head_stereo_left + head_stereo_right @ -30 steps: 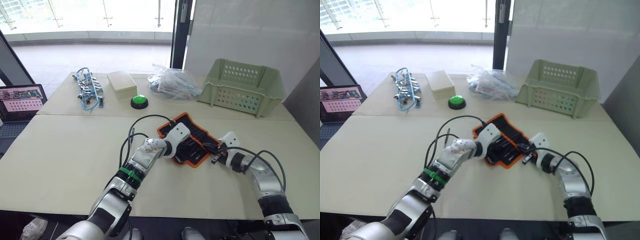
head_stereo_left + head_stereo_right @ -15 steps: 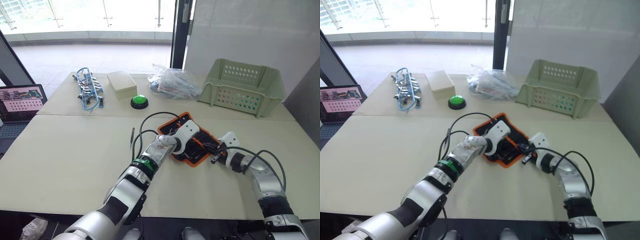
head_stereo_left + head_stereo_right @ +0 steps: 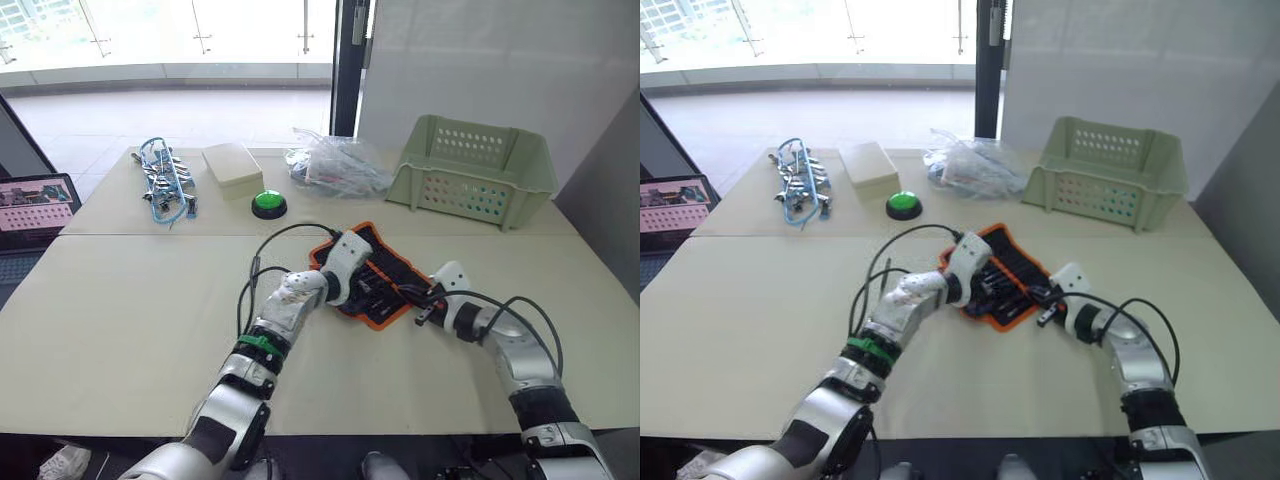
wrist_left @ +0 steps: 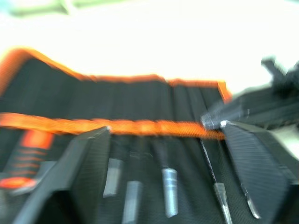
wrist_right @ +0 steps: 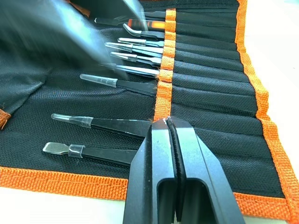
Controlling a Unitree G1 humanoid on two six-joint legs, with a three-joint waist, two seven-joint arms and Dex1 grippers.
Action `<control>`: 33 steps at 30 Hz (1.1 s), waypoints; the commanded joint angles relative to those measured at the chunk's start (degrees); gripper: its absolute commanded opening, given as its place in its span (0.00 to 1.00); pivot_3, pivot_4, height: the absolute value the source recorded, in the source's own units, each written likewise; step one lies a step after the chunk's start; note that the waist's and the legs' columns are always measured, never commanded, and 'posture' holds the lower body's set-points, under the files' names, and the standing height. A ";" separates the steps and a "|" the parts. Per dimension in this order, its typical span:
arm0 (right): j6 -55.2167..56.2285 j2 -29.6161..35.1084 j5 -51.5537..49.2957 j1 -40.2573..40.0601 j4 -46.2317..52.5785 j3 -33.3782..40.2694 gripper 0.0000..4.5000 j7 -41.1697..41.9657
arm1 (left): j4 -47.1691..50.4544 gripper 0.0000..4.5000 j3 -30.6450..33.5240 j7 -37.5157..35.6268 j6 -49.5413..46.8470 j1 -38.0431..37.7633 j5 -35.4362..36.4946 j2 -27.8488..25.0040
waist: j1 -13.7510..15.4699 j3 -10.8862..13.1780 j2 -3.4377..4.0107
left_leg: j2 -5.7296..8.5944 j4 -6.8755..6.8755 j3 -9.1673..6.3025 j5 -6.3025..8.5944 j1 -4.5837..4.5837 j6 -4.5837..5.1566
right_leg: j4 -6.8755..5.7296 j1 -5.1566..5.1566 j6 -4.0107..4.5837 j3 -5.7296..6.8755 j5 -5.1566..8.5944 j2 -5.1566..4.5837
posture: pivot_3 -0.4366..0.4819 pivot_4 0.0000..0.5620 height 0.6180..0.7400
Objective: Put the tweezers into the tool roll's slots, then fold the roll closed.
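Left gripper, spread, has drawn back along tool roll; right gripper pinches its band.

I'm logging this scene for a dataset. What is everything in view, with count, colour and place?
Tables: two, beige, butted together.
Tool roll: one, black with orange edging, open, table centre.
Tweezers: several, black, in the roll's slots.
Basket: one, pale green, far right.
Plastic bag: one, clear, left of basket.
Button: one, green, far centre.
Box: one, cream, behind button.
Clips: one tangle, blue-silver, far left.
Laptop: one, left edge.
Left end effector: open, over roll.
Right end effector: shut, at the roll's orange band.
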State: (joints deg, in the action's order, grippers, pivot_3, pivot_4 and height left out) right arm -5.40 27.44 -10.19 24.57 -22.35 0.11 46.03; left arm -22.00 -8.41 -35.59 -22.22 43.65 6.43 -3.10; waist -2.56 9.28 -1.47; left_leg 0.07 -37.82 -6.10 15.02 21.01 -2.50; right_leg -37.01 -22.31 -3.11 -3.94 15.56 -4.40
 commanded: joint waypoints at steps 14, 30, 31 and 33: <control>4.33 -1.34 4.09 5.59 -14.70 -5.07 0.00 4.79 | 43.30 1.00 26.37 2.05 -1.68 -35.05 10.66 -19.55 | -0.73 -0.02 0.02 | -0.08 0.06 0.05 0.00 -0.29 -0.01 | -0.04 0.15 0.02 -0.05 -0.01 0.01 | 0.48 0.27 1.00; 7.47 -0.84 5.42 7.74 -20.91 -5.05 0.00 7.86 | 46.92 1.00 37.18 5.43 13.27 -69.56 15.82 -7.94 | 0.04 -0.13 -0.14 | -0.12 0.08 0.16 0.06 -0.47 0.07 | 0.11 0.40 0.06 -0.04 0.00 0.00 | 0.48 0.27 1.00; 7.49 -0.84 5.44 7.77 -20.99 -5.04 0.00 7.87 | 46.48 1.00 37.02 5.50 13.65 -69.86 16.06 -7.80 | 0.06 -0.13 -0.14 | -0.12 0.09 0.16 0.07 -0.50 0.08 | 0.12 0.42 0.07 -0.04 0.01 0.00 | 0.48 0.27 1.00; 7.46 -0.82 5.42 7.67 -20.95 -5.07 0.00 7.99 | 45.70 1.00 36.68 5.76 14.57 -70.01 15.83 -8.15 | 0.09 -0.14 -0.17 | -0.12 0.09 0.15 0.07 -0.50 0.08 | 0.13 0.44 0.08 -0.03 0.02 0.01 | 0.48 0.27 1.00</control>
State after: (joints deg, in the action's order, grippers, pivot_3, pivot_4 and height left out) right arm 3.38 26.78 -7.67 34.58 -40.11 -2.37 53.10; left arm 22.99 28.34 -30.13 -9.83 -26.56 21.97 -10.75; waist -2.47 9.14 -1.64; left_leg -0.05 -37.73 -5.95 15.09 20.51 -2.42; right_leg -36.88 -21.87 -3.03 -3.96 15.57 -4.40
